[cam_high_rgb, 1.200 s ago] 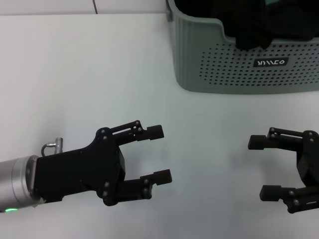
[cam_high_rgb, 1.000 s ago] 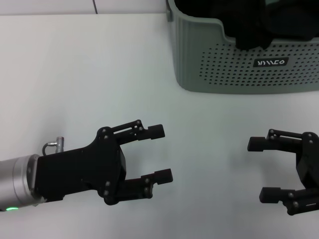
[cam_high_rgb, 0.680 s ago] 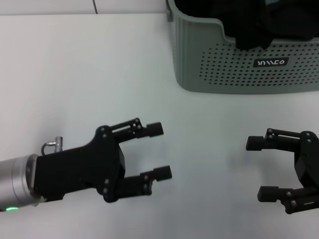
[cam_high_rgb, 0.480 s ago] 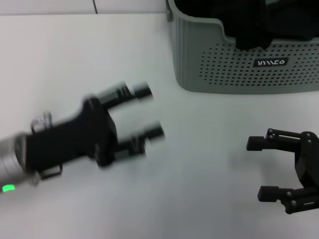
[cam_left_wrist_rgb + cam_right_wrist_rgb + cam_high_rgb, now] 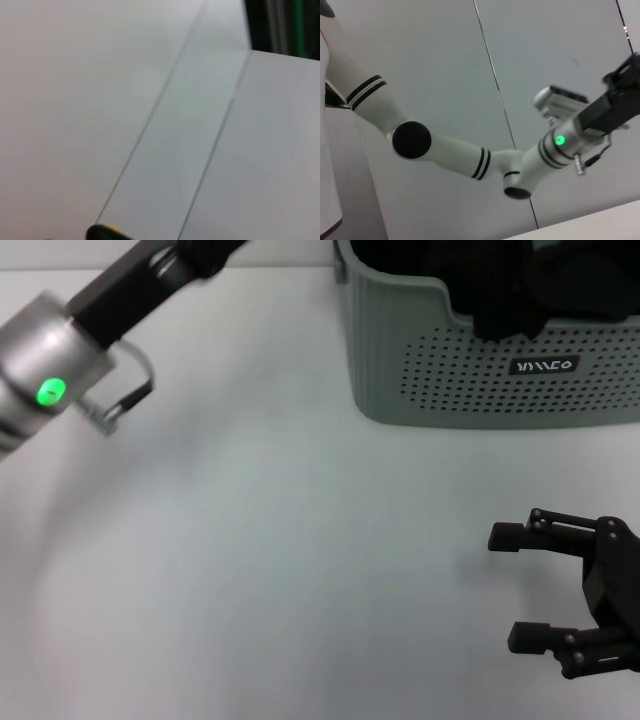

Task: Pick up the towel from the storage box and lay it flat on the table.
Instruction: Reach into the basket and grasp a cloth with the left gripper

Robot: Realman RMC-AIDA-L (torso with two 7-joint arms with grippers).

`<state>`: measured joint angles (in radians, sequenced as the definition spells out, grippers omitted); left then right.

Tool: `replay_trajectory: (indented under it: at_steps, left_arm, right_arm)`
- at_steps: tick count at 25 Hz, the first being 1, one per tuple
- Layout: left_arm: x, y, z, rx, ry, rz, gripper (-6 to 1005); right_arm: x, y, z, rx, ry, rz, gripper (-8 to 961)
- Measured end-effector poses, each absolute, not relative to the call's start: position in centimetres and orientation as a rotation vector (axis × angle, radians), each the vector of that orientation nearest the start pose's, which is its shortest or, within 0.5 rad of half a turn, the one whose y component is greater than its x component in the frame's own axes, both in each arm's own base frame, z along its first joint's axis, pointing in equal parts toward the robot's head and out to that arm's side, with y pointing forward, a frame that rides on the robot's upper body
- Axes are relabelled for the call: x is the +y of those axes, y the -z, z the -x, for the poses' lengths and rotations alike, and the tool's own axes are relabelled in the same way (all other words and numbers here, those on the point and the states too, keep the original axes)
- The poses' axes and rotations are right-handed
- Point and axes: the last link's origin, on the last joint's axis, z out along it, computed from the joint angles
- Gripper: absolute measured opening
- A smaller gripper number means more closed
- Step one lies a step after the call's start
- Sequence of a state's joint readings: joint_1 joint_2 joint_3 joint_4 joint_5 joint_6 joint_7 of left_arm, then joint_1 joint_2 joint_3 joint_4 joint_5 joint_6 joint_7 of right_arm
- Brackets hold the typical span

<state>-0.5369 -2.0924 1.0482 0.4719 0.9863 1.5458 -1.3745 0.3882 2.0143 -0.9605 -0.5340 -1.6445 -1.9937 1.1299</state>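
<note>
The left arm's silver wrist with a green light [image 5: 45, 370] sits at the far left, angled up toward the far edge; its left pincer runs out of the head view, so whether it is open or closed cannot be told. Across the middle lies the broad plain white counter [image 5: 260, 540]. At the far right stands the pale grey-green plastic storage box with dotted sides and a small white logo [image 5: 500, 365]. Dark cloth [image 5: 510, 290] fills it and hangs over the near rim; no green or yellow shows, so whether this is the towel cannot be told. At the near right, the black right pincer [image 5: 512, 587] hovers over bare counter, fingers spread apart, holding nothing, well apart from the box.

The step in hand appears to be reaching into the box. To do it well, the left pincer should come down from above inside the rim, take one edge or corner of cloth only, and lift straight up clear of the walls.
</note>
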Motion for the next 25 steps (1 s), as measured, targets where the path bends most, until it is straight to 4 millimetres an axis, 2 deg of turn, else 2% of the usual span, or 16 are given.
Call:
replay_trajectory:
  at_steps: [7, 14, 19, 25]
  left_arm:
    - [39.1, -0.3, 16.6, -0.979, 1.602, 2.206, 726]
    - [40.7, 0.9, 14.2, -1.047, 1.571, 2.239, 721]
    - [41.6, 1.8, 12.1, -1.058, 1.545, 2.292, 576]
    - [42.9, 2.2, 10.3, -1.07, 1.539, 2.276, 578]
  right_arm:
    - [24.2, -0.8, -24.9, 0.259, -1.291, 2.91, 860]
    - [24.3, -0.6, -24.8, 0.237, -1.297, 2.908, 860]
    - [24.3, -0.5, -24.6, 0.234, -1.309, 2.912, 859]
    - [24.1, -0.4, -24.7, 0.226, -1.323, 2.906, 859]
